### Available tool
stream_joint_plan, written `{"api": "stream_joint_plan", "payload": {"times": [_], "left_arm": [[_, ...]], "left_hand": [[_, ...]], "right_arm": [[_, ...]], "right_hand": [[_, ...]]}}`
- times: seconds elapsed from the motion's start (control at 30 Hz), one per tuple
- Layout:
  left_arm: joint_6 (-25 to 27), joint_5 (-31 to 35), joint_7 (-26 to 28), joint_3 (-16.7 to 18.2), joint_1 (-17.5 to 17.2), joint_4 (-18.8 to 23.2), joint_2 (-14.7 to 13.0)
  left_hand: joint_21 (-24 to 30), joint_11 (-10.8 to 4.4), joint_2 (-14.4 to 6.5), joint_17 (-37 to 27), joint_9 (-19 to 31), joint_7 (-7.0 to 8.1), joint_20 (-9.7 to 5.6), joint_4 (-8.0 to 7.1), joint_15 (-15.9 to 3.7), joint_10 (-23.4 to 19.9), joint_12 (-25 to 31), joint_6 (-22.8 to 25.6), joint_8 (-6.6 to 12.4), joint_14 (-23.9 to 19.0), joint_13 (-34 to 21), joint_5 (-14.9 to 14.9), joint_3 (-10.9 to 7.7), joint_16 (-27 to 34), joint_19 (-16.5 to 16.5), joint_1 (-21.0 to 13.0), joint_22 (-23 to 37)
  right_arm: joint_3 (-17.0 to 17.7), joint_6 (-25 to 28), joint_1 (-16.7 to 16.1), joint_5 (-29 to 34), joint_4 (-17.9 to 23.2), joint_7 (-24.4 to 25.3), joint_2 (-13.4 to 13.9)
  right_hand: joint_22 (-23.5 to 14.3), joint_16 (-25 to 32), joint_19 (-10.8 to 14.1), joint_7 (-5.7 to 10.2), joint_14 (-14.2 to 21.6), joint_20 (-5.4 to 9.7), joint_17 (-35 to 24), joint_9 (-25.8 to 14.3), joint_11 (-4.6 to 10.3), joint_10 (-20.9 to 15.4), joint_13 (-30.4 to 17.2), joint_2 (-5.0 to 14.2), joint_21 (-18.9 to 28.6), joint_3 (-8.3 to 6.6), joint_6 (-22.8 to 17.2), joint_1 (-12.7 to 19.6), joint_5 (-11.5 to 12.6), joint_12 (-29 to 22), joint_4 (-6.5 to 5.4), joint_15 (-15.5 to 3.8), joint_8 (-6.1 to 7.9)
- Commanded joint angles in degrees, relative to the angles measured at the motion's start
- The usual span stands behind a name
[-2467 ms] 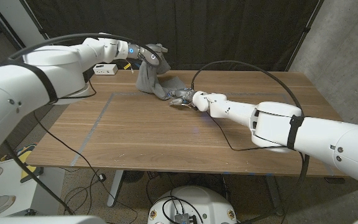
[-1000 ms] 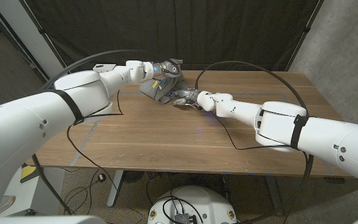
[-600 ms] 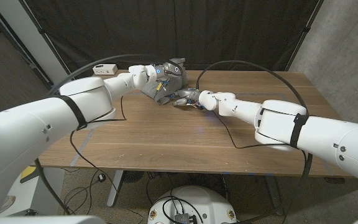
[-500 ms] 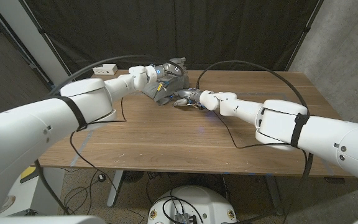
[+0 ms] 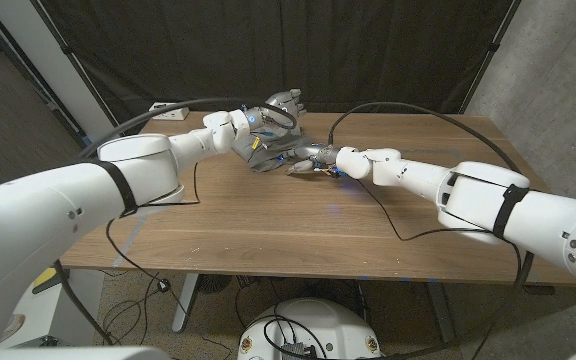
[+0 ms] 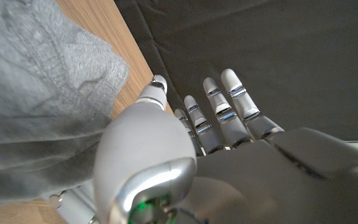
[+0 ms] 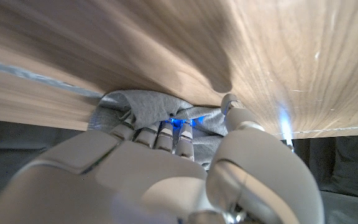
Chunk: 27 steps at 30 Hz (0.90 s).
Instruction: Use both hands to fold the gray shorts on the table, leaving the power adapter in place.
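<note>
Gray jersey fabric, the shorts (image 5: 264, 150), lies bunched in a soft, creased heap on the far middle of the wooden desk (image 5: 298, 215). In the left wrist view the cloth (image 6: 39, 93) shows a fine heathered knit with one rounded corner lying on the wood.

Both arms reach in from the near corners and meet at the heap. The left hand (image 5: 273, 110) is raised just above and behind the shorts, its fingers (image 6: 229, 102) straight and spread apart against the dark curtain (image 5: 368, 50), holding nothing. The right hand (image 5: 308, 157) lies low at the heap's right edge; in its wrist view its fingers (image 7: 166, 134) press against the folds but do not grip the cloth (image 7: 148, 106).

The heap is too crumpled to tell which way the waistband or legs point; its longer side runs roughly from the left hand toward the right hand.
</note>
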<state>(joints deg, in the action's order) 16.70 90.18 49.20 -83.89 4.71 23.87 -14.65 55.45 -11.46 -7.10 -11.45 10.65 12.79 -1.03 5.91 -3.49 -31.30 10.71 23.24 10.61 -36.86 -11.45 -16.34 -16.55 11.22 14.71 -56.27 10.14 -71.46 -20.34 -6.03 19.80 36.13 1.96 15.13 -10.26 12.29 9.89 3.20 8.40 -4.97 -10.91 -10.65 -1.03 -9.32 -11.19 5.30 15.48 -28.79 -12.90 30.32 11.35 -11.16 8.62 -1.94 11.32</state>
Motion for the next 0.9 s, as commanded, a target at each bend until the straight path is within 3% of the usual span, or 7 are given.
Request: {"api": "stream_joint_plan", "payload": {"times": [0.03,0.3,0.37,0.7,0.9], "left_arm": [[5.46,-7.76,8.12,-3.81,-0.64,-4.09,1.2],[9.03,-13.06,14.8,-5.53,-1.1,-4.3,0.6],[10.53,-12.98,14.8,-5.02,-1.46,-1.89,-0.83],[13.71,-8.13,14.8,4.44,-5.16,8.29,-6.85],[14.5,-7.67,14.8,11.23,-8.66,14.65,-10.12]], "left_hand": [[-0.17,-0.18,-0.44,-0.07,0.13,-0.09,0.05,0.23,-9.42,-0.28,0.59,-0.08,0.33,0.48,-0.16,-0.1,-0.74,0.14,-0.17,0.13,0.17],[-0.37,-0.15,-0.19,-0.03,0.13,-0.09,0.1,0.48,-9.39,-0.53,0.72,0.18,0.47,0.59,-0.14,0.08,-1.02,0.19,-0.27,0.38,0.16],[-0.4,-0.15,-0.14,-0.02,0.13,-0.09,0.12,0.53,-9.41,-0.58,0.74,0.26,0.5,0.62,-0.14,0.11,-1.07,0.19,-0.29,0.42,0.16],[-0.61,-0.14,0.52,0.05,0.13,-0.09,0.15,0.74,-9.32,-0.78,0.81,0.66,0.61,0.78,-0.13,0.27,-1.09,0.17,-0.28,0.9,0.14],[-0.85,-0.13,1.24,0.07,0.13,-0.09,0.22,0.67,-9.22,-0.75,0.79,1.15,0.72,0.86,-0.11,0.39,-0.89,0.21,-0.29,1.83,0.12]], "right_arm": [[9.22,9.16,-6.15,4.12,26.39,-1.74,10.67],[13.83,15.3,-10.5,7.67,37.44,-2.51,14.83],[14.88,16.24,-11.42,8.0,38.73,-2.49,15.33],[19.71,23.61,-15.46,10.09,46.81,-2.51,18.04],[21.6,25.25,-16.23,9.93,47.3,-1.72,17.87]], "right_hand": [[0.11,0.09,2.15,0.13,0.68,-1.6,0.05,0.05,-0.15,-0.8,0.04,0.0,-0.19,-0.39,-0.87,-0.42,0.04,-0.51,-0.05,0.0,0.08],[0.08,0.51,3.79,0.04,2.5,-1.71,0.04,0.06,-0.38,-2.01,0.05,-0.14,0.06,-0.65,-1.92,-0.69,0.02,-0.8,0.01,-0.24,0.28],[0.08,0.6,4.15,0.08,2.89,-1.66,0.04,0.07,-0.36,-2.23,0.05,-0.18,0.11,-0.72,-2.18,-0.75,0.01,-0.84,0.03,-0.23,0.32],[0.06,0.59,4.61,0.06,3.51,-1.69,0.04,0.08,-0.23,-2.78,0.06,-0.38,0.01,-0.9,-2.89,-0.92,0.01,-0.87,0.12,-0.36,0.41],[0.06,0.52,4.76,0.1,3.55,-1.64,0.05,0.08,-0.18,-2.88,0.06,-0.44,-0.02,-0.98,-2.97,-0.95,0.01,-0.86,0.16,-0.46,0.37]]}}
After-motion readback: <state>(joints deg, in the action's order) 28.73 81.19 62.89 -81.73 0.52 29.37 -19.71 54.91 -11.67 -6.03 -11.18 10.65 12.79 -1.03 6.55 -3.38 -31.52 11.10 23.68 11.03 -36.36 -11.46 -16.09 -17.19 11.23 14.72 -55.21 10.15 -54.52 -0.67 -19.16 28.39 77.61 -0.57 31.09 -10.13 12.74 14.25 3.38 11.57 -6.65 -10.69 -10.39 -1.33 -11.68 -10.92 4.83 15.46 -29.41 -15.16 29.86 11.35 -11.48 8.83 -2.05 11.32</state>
